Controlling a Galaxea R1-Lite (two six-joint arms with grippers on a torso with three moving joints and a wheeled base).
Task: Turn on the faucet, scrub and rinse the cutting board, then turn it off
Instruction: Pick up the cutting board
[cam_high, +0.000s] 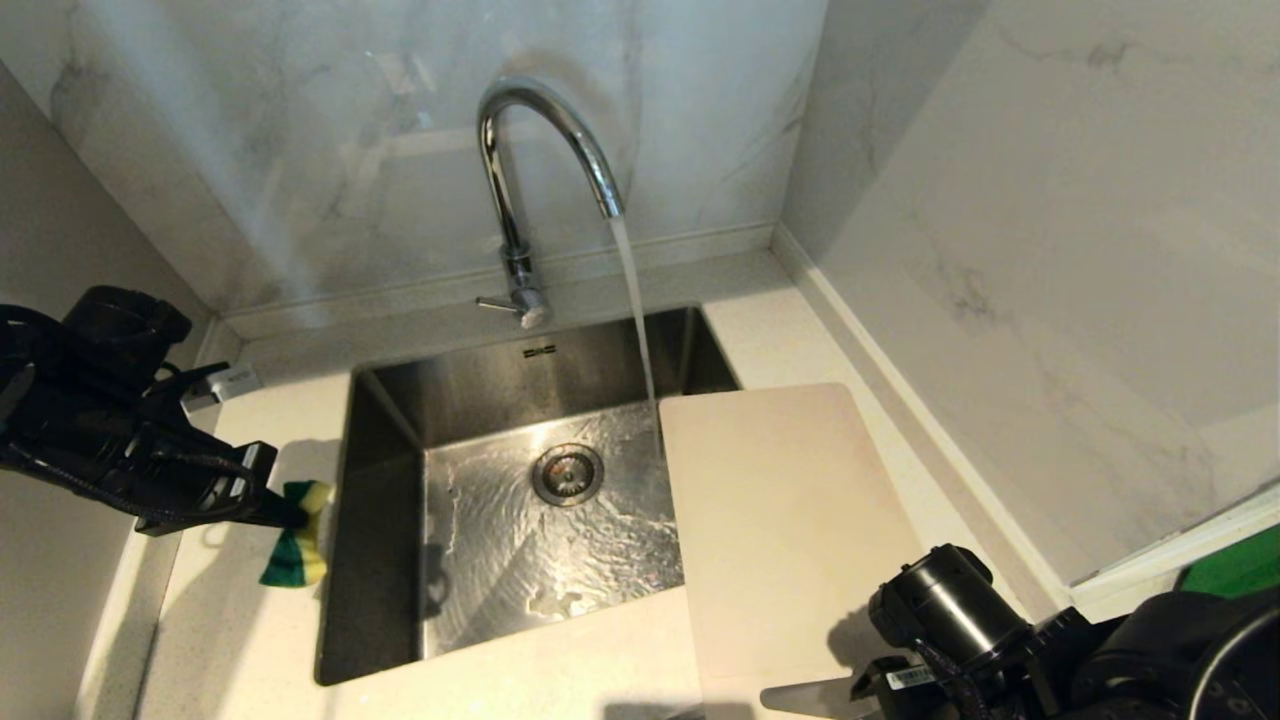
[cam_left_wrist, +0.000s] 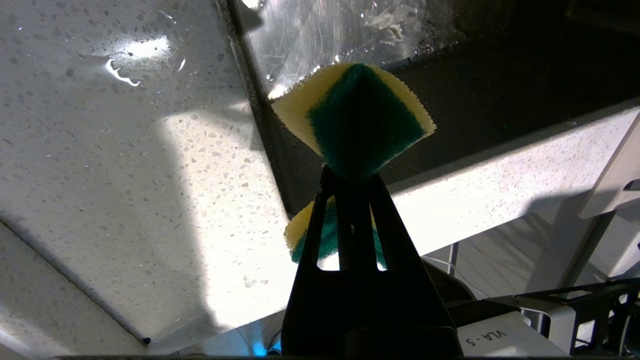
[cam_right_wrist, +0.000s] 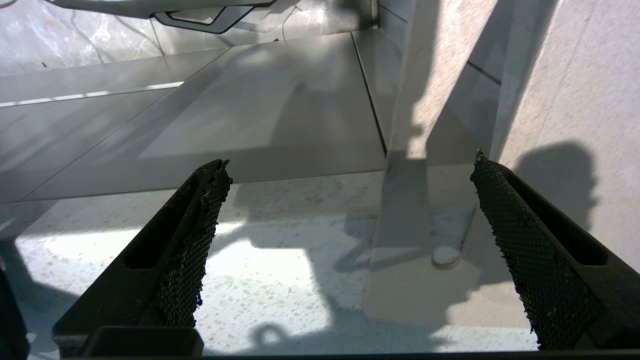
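This is a home-style kitchen corner. A square stainless-steel sink (cam_high: 400, 560) with a round drain is sunk into a pale speckled stone countertop (cam_high: 240, 640), and grey-veined white marble-look wall panels (cam_high: 1050, 250) meet behind it. A tall chrome gooseneck faucet (cam_high: 520, 180) runs water into the basin.
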